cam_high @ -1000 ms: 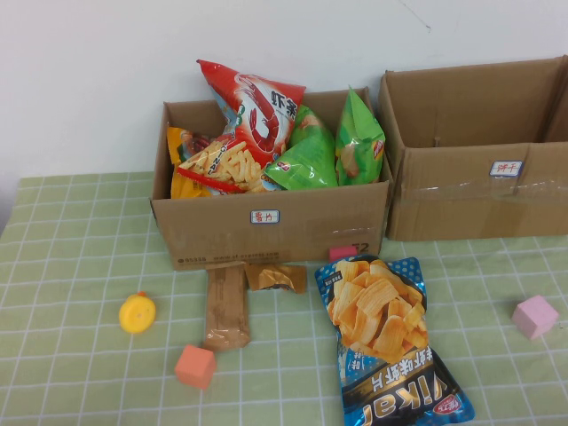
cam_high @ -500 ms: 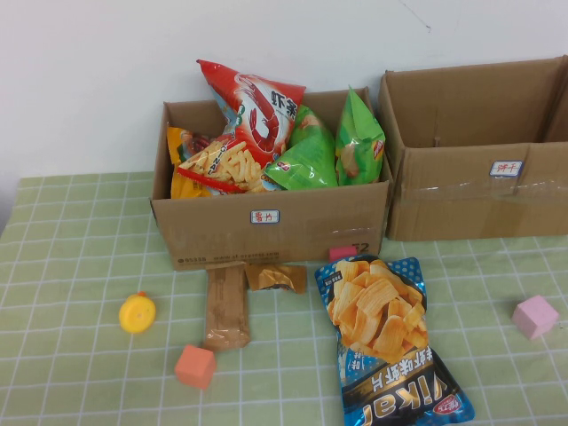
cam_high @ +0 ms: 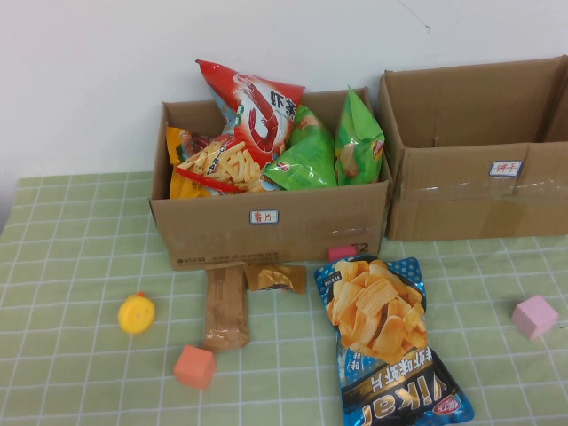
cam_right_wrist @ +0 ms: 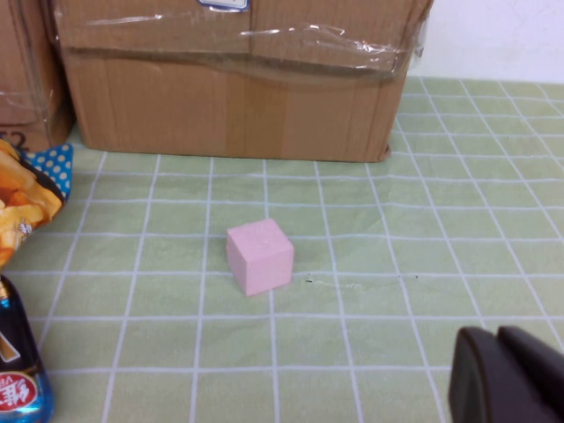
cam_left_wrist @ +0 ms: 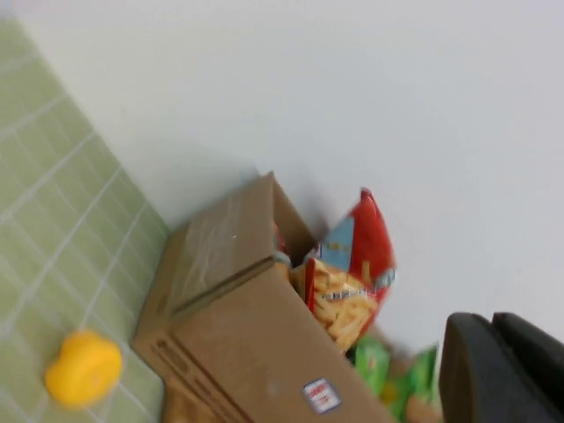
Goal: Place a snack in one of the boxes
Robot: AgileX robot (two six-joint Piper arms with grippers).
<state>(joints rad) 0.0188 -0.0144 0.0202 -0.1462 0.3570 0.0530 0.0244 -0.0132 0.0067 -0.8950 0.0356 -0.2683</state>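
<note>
We see both boxes [cam_high: 271, 222] from above; only wrist views show the left gripper [cam_left_wrist: 502, 370], jaws together, and right gripper [cam_right_wrist: 511, 374], jaws together.

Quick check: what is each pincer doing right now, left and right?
Left pincer: shut, holding nothing, raised near the left box.
Right pincer: shut, empty, high over the table.

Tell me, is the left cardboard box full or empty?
Full: the left cardboard box holds several snack bags rising above its rim.

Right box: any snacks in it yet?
No. The right box shows only bare cardboard inside; the snack bags sit in the left box or on the table.
</note>
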